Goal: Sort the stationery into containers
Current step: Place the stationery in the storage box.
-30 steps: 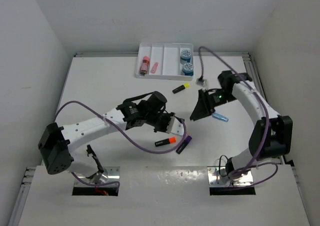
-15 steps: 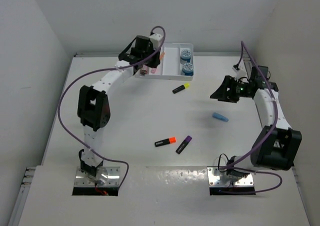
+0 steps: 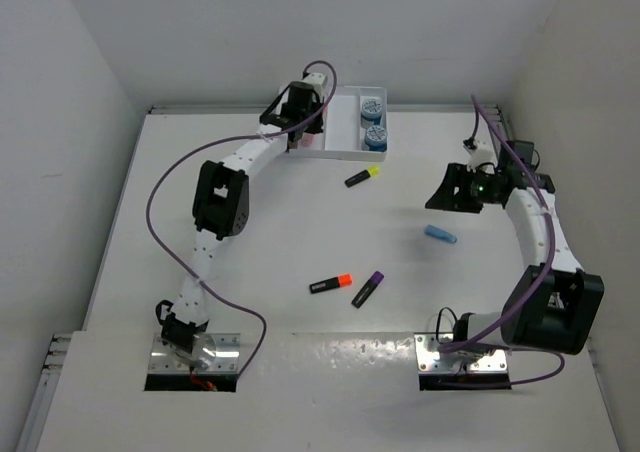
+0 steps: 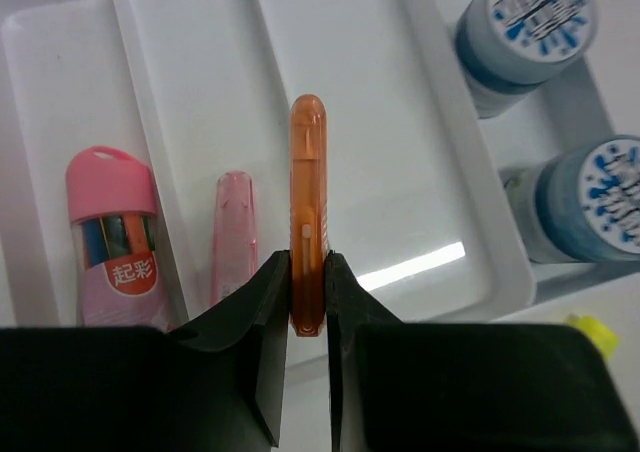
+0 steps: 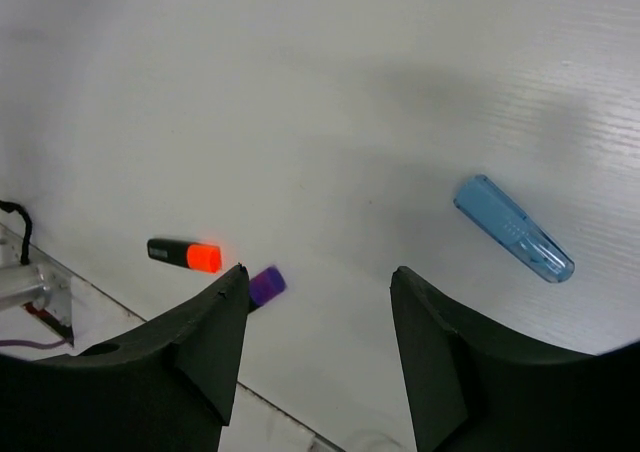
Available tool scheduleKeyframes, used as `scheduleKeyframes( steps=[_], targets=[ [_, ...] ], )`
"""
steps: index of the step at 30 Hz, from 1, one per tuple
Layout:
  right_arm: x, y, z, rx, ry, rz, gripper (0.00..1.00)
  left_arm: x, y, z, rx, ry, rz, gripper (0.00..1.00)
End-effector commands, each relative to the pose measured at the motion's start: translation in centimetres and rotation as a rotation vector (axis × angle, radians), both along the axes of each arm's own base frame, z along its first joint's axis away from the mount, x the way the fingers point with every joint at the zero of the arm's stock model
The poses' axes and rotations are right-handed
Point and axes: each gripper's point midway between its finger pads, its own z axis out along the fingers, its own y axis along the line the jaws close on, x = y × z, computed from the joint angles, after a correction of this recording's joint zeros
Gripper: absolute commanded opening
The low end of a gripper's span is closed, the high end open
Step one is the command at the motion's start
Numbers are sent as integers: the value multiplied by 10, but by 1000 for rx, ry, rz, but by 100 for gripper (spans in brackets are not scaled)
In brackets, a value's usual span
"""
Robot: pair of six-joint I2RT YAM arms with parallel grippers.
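My left gripper [image 4: 308,272] is shut on an orange translucent eraser-like stick [image 4: 307,212] and holds it over the white four-compartment tray [image 4: 428,102], near the wall between the second and third compartments. A pink stick [image 4: 233,234] lies in the second compartment. Two blue round pieces [image 4: 527,17] [image 4: 600,197] sit in the rightmost one. In the top view the left gripper [image 3: 305,122] is at the tray [image 3: 340,153]. My right gripper [image 3: 445,190] is open and empty, above the table beside a blue stick [image 3: 440,235] [image 5: 513,228].
A pink case [image 4: 112,234] of small items lies in the tray's leftmost compartment. A yellow highlighter [image 3: 362,176] lies below the tray. An orange highlighter [image 3: 330,284] [image 5: 185,254] and a purple one [image 3: 367,289] [image 5: 266,285] lie mid-table. Walls close in on three sides.
My left arm has swung from mid-table out to the tray, then edged right over it. My right arm has drawn back to the right, toward the blue stick.
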Motion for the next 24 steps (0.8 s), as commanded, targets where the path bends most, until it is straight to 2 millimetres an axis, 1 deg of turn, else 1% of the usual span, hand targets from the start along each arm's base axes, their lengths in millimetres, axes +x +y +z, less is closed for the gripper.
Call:
scheduleKeyframes(
  steps=[1,2,3,5,6,7,8,9,10,11,12,13,14,15,16,17,18,19,20,21,22,23,24],
  targets=[
    [-4,-10,-4,-52,-8,5,58,27,9,23,-37,-110,75,5],
    [-6,-12,-6,-52,0,2,58,29,8,21,-32,-116,75,5],
    [-8,-12,-7,-55,4,3,58,31,8,14,-25,-117,79,5],
    [-12,-13,-10,-54,18,-4,58,37,12,14,-21,-139,95,6],
    [-12,-16,-12,-81,1,20,58,38,12,9,-14,-137,98,9],
    [-13,-18,-14,-93,4,21,58,40,15,10,-7,-146,117,13],
    [-14,-19,-18,-100,9,21,58,41,16,8,-2,-143,121,19],
    [-14,-21,-21,-119,6,28,58,41,17,5,2,-143,124,37],
    [-14,-26,-26,-152,14,22,58,41,19,1,8,-136,128,43],
    [-15,-30,-34,-187,20,51,58,41,21,2,9,-136,132,53],
    [-17,-33,-40,-219,32,69,58,41,23,3,13,-136,138,59],
    [-19,-39,-46,-263,47,89,57,41,24,4,13,-134,141,62],
    [-22,-42,-50,-299,45,143,56,40,25,15,4,-145,139,67],
    [-24,-44,-56,-314,61,171,55,40,28,23,0,-153,138,69],
    [-26,-46,-58,-332,57,198,54,37,26,29,-8,-153,115,69],
    [-30,-48,-63,-351,67,218,54,33,28,53,-24,-178,99,70],
    [-32,-51,-66,-379,53,263,53,30,30,64,-20,-191,77,70],
    [-34,-52,-68,-393,49,282,53,23,25,74,-26,-192,17,70],
    [-38,-54,-74,-411,48,315,53,6,15,98,-30,-213,-117,70],
    [-40,-54,-77,-415,48,329,53,2,21,113,-34,-229,-112,70],
    [-42,-54,-79,-415,53,343,53,-21,-5,97,-12,-214,-369,70],
    [-45,-52,-84,-417,55,368,53,-49,-6,155,-5,-318,-486,70],
    [-45,-52,-86,-422,62,380,55,-71,-11,144,5,-296,-577,71]
  ],
)
